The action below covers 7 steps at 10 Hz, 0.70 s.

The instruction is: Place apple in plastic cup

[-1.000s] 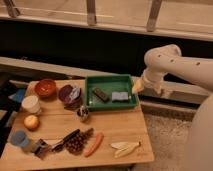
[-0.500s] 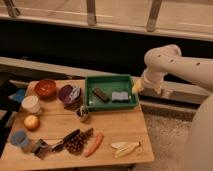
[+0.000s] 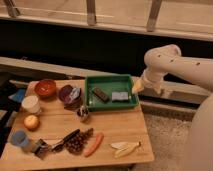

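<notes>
Behind the light wooden table [image 3: 115, 125] runs a dark wall with a railed ledge, and my view matches the one from a second ago: nothing on the table has shifted and the arm has not stirred. I read that as the approach not having begun, so the whole task lies ahead of me. My pincer [image 3: 138, 85] hangs off the table's edge, just beside one end of the green rectangular plastic tray [image 3: 110, 78], its jaws spread most of the way and holding nothing. From the pincer, the small round yellow-orange apple [image 3: 31, 122] lies well apart, across the tray and most of the tabletop, at the opposite end. The short light-blue plastic cup [image 3: 20, 138] stands farther from the pincer than the apple, near it but not touching, while the wider white cup [image 3: 31, 104] sits just beside the apple on its other side. I judge the next move to be a long reach past the tray, coming down on the apple without nudging either cup.
</notes>
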Tool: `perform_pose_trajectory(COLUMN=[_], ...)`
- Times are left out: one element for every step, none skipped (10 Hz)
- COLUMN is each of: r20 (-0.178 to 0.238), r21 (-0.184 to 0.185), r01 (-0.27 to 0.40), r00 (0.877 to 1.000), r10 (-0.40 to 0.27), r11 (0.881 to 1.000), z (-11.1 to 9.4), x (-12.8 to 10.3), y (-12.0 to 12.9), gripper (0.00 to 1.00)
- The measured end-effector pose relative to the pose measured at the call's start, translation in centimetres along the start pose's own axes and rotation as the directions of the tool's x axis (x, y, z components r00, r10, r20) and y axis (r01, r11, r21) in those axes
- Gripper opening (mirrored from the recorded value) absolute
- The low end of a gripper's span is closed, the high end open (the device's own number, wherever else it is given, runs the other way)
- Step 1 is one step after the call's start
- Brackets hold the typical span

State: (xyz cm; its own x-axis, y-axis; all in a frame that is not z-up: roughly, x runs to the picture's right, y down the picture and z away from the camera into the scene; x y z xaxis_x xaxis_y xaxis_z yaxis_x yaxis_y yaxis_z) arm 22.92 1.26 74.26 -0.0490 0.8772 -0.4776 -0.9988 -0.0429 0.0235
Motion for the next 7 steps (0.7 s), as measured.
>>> perform_pose_trajectory(r20=[0.0, 0.0, 0.004, 0.007, 0.01, 0.014, 0.018], r21=[0.0, 0.001, 0.011, 0.022, 0.024, 0.024, 0.017], r01=[0.0, 0.001, 0.01, 0.033, 0.054, 0.099, 0.14], r00=[1.0, 1.0, 1.0, 0.999, 0.998, 0.995, 0.99], r10=[0.0, -0.001, -0.01, -0.033, -0.054, -0.099, -0.14], r11=[1.0, 1.0, 1.0, 0.999, 0.998, 0.995, 0.99], z=[0.0, 0.0, -0.1, -0.3, -0.4, -0.6, -0.7], x=[0.0, 0.0, -0.1, -0.4, -0.7, -1.0, -1.2], y=[0.0, 0.0, 0.0, 0.4, 1.2, 3.2, 5.4], gripper=[0.78, 0.78, 0.78, 0.78, 0.78, 0.78, 0.78])
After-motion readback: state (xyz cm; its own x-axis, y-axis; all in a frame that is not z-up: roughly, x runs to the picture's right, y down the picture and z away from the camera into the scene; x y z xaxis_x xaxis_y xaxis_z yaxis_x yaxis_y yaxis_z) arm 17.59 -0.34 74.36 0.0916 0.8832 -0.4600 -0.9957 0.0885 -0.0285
